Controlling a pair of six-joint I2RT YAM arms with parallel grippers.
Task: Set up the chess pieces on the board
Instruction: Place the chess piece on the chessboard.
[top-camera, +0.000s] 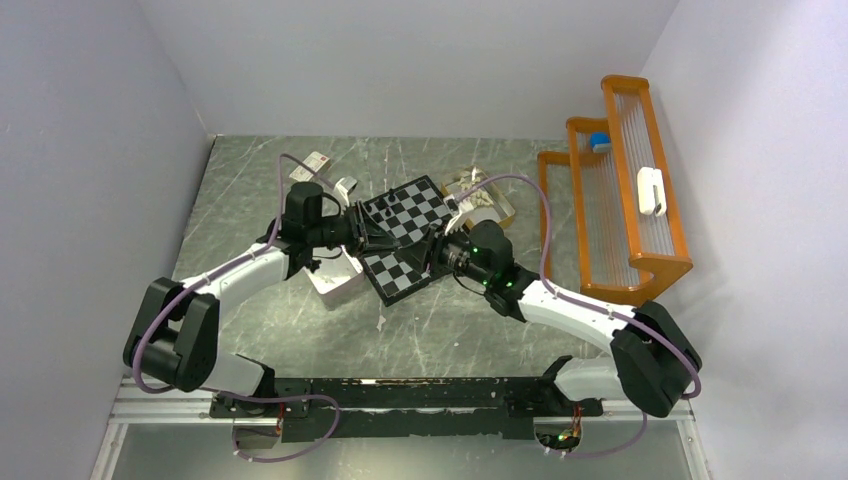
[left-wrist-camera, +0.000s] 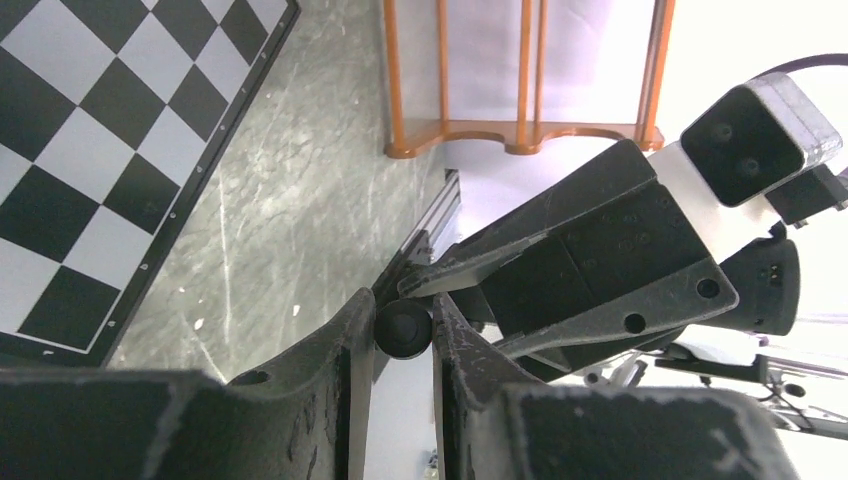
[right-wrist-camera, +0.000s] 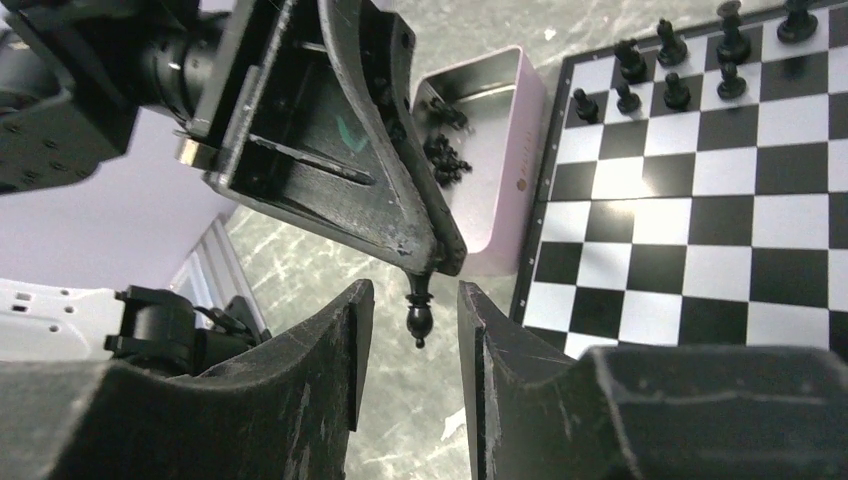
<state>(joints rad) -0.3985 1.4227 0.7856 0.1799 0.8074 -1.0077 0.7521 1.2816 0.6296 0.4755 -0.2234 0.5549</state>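
Grey marble surface (top-camera: 450, 340) carries your board (top-camera: 420, 210), lying askew mid-surface, with a few black chess pieces (right-wrist-camera: 660, 70) standing along one edge and more loose in the pale box (right-wrist-camera: 500, 150) just beside it. Your left tool (left-wrist-camera: 402, 320) is pinching one black piece (right-wrist-camera: 418, 318) by its base, up above the board, head pointing toward your right tool (right-wrist-camera: 412, 300). That one is spread either side of the piece, not touching it.
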